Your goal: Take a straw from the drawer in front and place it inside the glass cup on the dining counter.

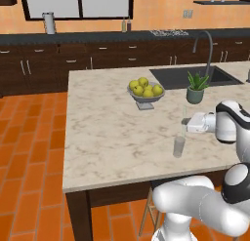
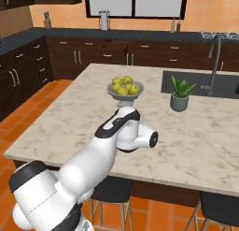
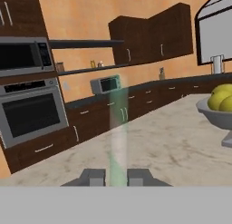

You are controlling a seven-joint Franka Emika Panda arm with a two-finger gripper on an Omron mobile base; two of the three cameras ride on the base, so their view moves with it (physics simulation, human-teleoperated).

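My tool (image 3: 116, 177) sits closest in the hand view, its two dark tips clenched on the straw (image 3: 118, 132), which rises between them as a pale, see-through stick against the far kitchen wall. In the left base view the tool (image 1: 185, 122) reaches sideways over the marble desk (image 1: 107, 132), and the straw (image 1: 184, 119) stands upright in it, its lower end going down into the glass cup (image 1: 179, 146) directly below the tool; I cannot tell whether the straw touches the cup's bottom. The cup stands upright on the desk near its front edge. Beyond the tool, farther across the desk, sits a small potted plant (image 1: 196, 88), and behind that the sink (image 1: 195, 76) with its arched tap (image 1: 205, 47). To the left of the plant and farther from the tool is a grey bowl of yellow-green fruit (image 1: 145, 90), which also shows at the right edge of the hand view (image 3: 221, 107). In the right base view my own arm covers the cup and tool.
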